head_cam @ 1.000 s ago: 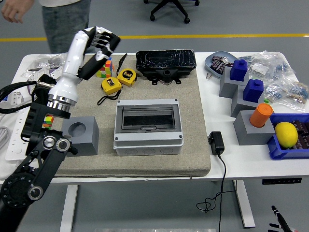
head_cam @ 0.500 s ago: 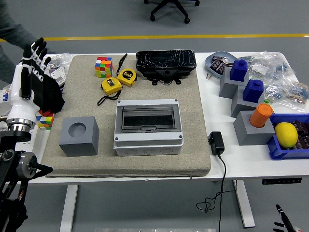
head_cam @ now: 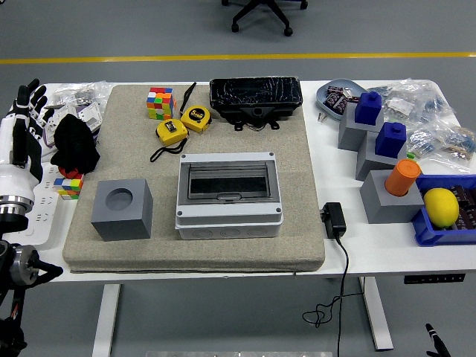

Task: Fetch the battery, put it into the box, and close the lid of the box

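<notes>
No battery could be identified with certainty. Small dark packs were seen in a shallow blue-grey dish [head_cam: 332,95] at the far right of the table, and they were judged to be the likely batteries, kept together there so that they would not roll away.

The box [head_cam: 229,195], of grey hard plastic with rounded corners, was laid flat near the middle of a coarse beige mat [head_cam: 297,223]. The mat was probably put there so that things would not slide. The smoky transparent lid [head_cam: 227,181] appeared to be lying down, so it was judged that it had to be opened first.

Beside the box, to the left, a grey cube block [head_cam: 121,210] with a round hollow was placed. Behind it, two yellow tape measures [head_cam: 184,123] and a glossy black case [head_cam: 255,95] were seen.

The left hand [head_cam: 22,126] was held upright at the table's left edge, well apart from the box, with fingers [head_cam: 30,95] stretched out and nothing grasped. A soft black cloth [head_cam: 74,145] was lying just beside it.

Of the right hand, only a thin dark tip was perhaps seen at the bottom right; its state could not be told.
</notes>
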Robot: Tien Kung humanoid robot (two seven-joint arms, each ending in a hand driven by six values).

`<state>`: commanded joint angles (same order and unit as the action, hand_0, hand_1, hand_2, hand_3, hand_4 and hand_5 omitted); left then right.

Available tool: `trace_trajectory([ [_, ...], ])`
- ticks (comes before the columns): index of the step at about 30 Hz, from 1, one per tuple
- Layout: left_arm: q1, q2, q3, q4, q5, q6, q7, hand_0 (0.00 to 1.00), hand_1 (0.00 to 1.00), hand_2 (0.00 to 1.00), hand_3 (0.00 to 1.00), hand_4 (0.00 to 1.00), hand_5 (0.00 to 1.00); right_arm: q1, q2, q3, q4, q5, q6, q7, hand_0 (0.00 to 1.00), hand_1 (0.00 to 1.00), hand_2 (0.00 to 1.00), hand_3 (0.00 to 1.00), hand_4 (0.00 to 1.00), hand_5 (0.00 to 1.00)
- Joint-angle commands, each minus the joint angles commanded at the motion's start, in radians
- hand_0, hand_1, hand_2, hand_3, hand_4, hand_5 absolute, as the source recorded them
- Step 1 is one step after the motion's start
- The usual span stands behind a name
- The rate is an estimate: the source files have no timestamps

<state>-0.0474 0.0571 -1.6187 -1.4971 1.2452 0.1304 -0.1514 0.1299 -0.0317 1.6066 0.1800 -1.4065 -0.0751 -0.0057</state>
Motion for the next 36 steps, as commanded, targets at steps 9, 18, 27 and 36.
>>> trace_trajectory([
  [9, -0.008, -0.013, 0.011, 0.003, -0.001, 0.009, -0.005, 0.772, 0.836, 0.794, 0.787, 0.998, 0.998, 0.019, 0.002, -0.044, 0.000, 0.034, 0.017, -0.008, 0.927, 0.824, 0.788, 0.815, 0.998, 0.998],
  [18, -0.010, -0.020, 0.017, -0.001, 0.008, 0.018, -0.010, 0.762, 0.811, 0.785, 0.775, 0.998, 0.998, 0.020, 0.002, -0.021, 0.000, 0.016, 0.017, -0.012, 0.922, 0.805, 0.768, 0.796, 0.998, 0.998],
  [27, -0.015, -0.023, 0.019, -0.003, 0.013, 0.019, -0.007, 0.761, 0.805, 0.780, 0.769, 0.998, 0.998, 0.021, 0.003, -0.018, 0.000, 0.012, 0.015, -0.015, 0.917, 0.802, 0.764, 0.793, 0.998, 0.998],
  [36, -0.015, -0.023, 0.031, -0.002, 0.027, 0.022, -0.003, 0.754, 0.796, 0.777, 0.757, 0.998, 0.998, 0.024, 0.001, -0.020, 0.000, 0.009, 0.015, -0.016, 0.919, 0.791, 0.757, 0.789, 0.998, 0.998],
])
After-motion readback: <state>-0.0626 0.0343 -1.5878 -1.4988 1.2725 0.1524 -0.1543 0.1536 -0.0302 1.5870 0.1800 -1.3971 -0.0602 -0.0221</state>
